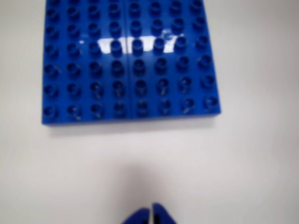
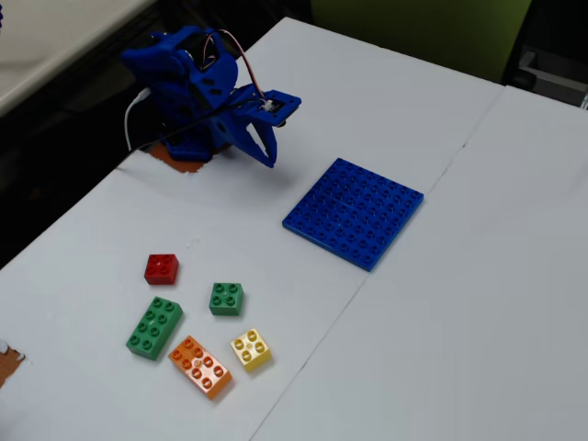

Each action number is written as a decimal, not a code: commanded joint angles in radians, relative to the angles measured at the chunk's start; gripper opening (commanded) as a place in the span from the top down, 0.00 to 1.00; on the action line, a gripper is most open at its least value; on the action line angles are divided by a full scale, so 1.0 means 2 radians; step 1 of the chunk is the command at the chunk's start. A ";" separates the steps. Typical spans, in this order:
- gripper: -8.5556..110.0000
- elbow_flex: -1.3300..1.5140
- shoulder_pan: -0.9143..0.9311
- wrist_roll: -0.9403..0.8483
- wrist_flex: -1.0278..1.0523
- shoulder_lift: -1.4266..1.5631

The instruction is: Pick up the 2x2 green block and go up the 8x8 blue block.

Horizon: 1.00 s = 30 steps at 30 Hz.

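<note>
The 2x2 green block (image 2: 226, 299) sits on the white table among other bricks at the lower left of the fixed view; it is out of the wrist view. The 8x8 blue block (image 2: 354, 212) lies flat to the right of the arm and fills the top of the wrist view (image 1: 128, 60). My blue gripper (image 2: 268, 158) is folded near the arm's base, far from the green block, tips pointing down. In the wrist view its tips (image 1: 152, 215) show at the bottom edge, closed together with nothing between them.
A red 2x2 brick (image 2: 162, 268), a long green brick (image 2: 154, 327), an orange brick (image 2: 201, 366) and a yellow 2x2 brick (image 2: 250, 349) lie around the green block. The table's left edge (image 2: 73, 216) drops off near the arm's base (image 2: 184, 92).
</note>
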 commanded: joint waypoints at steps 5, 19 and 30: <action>0.93 -0.222 -0.013 0.009 0.123 -0.106; 0.90 -0.631 0.164 -0.172 0.228 -0.605; 0.87 -0.759 0.337 -0.595 0.222 -0.788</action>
